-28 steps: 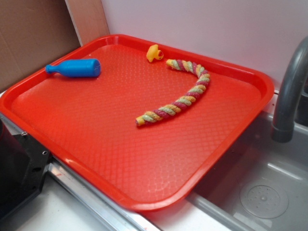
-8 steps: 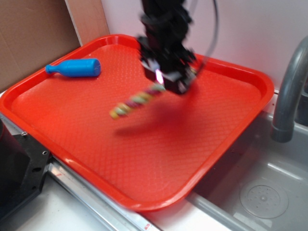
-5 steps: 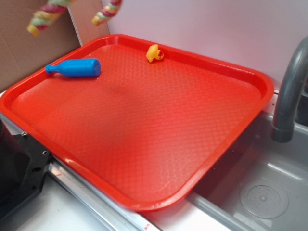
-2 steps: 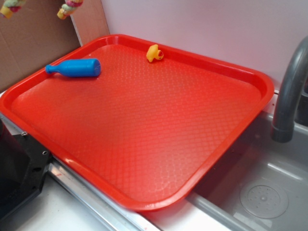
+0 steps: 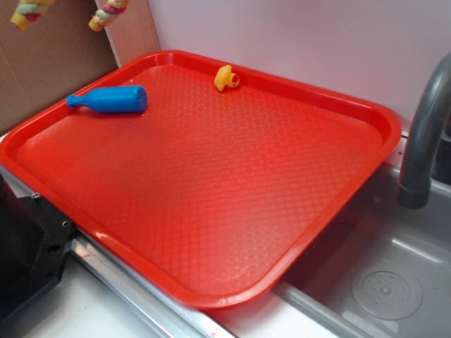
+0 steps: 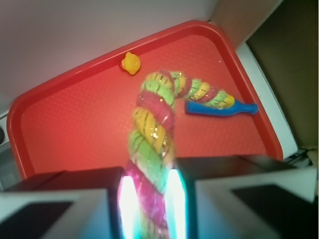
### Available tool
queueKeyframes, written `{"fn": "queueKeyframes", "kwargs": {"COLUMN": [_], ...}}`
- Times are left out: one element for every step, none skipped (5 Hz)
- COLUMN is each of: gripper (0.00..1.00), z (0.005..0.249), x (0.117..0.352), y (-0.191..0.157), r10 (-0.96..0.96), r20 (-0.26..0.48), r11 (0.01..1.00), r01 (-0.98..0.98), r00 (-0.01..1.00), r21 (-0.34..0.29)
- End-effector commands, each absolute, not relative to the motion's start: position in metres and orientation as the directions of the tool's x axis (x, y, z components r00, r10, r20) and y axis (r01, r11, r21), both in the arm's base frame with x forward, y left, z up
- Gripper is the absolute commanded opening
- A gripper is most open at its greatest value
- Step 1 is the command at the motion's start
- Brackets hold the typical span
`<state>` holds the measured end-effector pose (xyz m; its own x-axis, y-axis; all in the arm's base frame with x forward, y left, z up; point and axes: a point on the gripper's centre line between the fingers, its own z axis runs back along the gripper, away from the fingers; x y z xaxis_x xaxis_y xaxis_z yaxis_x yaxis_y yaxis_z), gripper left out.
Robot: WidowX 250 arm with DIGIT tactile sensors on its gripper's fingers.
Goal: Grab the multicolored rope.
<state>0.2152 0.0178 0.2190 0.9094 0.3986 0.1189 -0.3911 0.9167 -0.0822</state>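
The multicolored rope (image 6: 155, 129), twisted from yellow, pink-red and pale green strands, hangs in the air, and my gripper (image 6: 149, 206) is shut on it. In the wrist view it runs from between the two fingers out over the tray and curls right at its far end. In the exterior view only its two dangling ends show at the top left corner, one end (image 5: 28, 12) and the other end (image 5: 109, 13). The gripper itself is above the edge of that view.
A red tray (image 5: 356, 184) lies below. On it rest a blue bottle (image 5: 109, 99) at the left and a small yellow duck (image 5: 225, 77) at the back. A grey tap (image 5: 423, 134) and a sink basin (image 5: 384, 285) are at the right. Brown cardboard (image 5: 49, 53) stands behind.
The rope was lifted off the tray and carried up and to the left. In the last half second its ends have shifted slightly right and swung a little.
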Motion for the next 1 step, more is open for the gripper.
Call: {"fn": "queueKeyframes", "kwargs": {"gripper": [0.0], "z": [0.2269], "x": [0.2224], "y": [0.0131], "r10": [0.395], "r20": [0.171], "r11": [0.919], "r01": [-0.386], "r00": [0.903], "r21": [-0.083]}}
